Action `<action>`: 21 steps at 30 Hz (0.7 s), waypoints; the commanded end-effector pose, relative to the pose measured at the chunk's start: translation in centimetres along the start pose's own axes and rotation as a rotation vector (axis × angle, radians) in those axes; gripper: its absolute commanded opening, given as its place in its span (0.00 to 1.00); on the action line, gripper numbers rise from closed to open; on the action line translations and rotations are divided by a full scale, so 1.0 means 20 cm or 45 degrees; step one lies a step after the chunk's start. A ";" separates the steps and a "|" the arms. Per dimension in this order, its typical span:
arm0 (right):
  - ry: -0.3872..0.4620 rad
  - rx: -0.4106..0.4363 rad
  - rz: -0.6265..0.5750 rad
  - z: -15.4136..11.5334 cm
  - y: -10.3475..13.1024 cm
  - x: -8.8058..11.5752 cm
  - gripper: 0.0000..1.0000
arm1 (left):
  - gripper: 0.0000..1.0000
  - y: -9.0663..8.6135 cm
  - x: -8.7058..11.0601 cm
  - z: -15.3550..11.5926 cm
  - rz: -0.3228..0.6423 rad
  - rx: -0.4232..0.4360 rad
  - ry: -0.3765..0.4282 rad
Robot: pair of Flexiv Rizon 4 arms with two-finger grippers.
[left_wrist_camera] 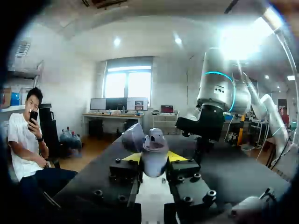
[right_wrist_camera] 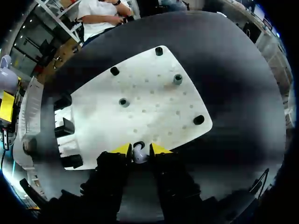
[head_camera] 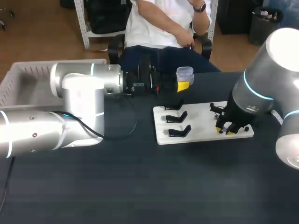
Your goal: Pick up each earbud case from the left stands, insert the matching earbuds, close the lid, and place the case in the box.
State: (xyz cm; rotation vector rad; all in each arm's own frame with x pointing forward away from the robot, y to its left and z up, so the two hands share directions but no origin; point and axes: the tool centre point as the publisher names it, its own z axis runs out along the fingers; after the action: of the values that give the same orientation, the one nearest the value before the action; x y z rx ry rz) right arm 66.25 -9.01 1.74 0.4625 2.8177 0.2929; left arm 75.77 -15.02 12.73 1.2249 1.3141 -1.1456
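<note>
**Small earbud at risk of being dropped or mis-seated on transfer**

At the counter's far left corner the box (head_camera: 21, 84) is seen, well apart from everything else. The earbud case (head_camera: 185, 73) is held above the counter's far edge, near its middle. The left tool (left_wrist_camera: 154, 157) is clamped on its lower half from both sides, and the lid (left_wrist_camera: 133, 136) is swung open. Since only the base is pinched, it is judged that the case could be twisted or pushed out of the grip if an earbud is pressed in off-centre or too hard. The open lid could also be knocked by an approaching finger.

Right of the counter's middle the white board (head_camera: 205, 130) is laid, with black stands (head_camera: 176, 119) on its left part; no case is seen on them. At the board's right edge the right tool (head_camera: 226, 129) is positioned low, its yellow tips closed from two sides on a small pale earbud (right_wrist_camera: 138, 154). The earbud is small and rounded, so a slip out of the tips on lifting is considered possible if the hold is shallow. It could then be lost off the board toward the counter's right edge. Its orientation in the tips cannot be told, so a mismatch with the case's socket cannot be ruled out. A collision between the two arms is also conceivable once the earbud is brought to the case.
</note>
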 end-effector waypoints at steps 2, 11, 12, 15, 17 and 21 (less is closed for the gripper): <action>-0.002 0.002 0.003 0.00 0.00 0.01 0.20 | 0.00 -0.01 0.00 0.00 0.005 -0.008 -0.006; -0.001 0.008 0.002 -0.02 0.01 0.00 0.00 | 0.00 -0.01 0.00 0.00 0.005 -0.008 -0.006; -0.001 0.009 0.004 -0.03 0.02 0.00 0.00 | 0.00 -0.01 0.00 0.00 0.005 -0.008 -0.006; 0.000 0.014 0.007 -0.08 0.02 0.00 0.00 | 0.00 -0.01 0.00 0.00 0.005 -0.008 -0.006; -0.001 0.026 -0.011 -0.13 0.04 0.00 0.00 | 0.00 -0.01 0.00 0.00 0.005 -0.008 -0.006; 0.010 0.013 -0.074 -0.25 0.07 -0.01 0.00 | 0.00 -0.01 0.00 0.00 0.005 -0.008 -0.006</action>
State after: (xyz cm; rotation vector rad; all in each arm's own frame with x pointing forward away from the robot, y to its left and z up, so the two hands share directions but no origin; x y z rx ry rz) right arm 66.18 -8.22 4.59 0.3919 2.8135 0.2791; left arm 75.77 -15.02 12.73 1.2249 1.3142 -1.1456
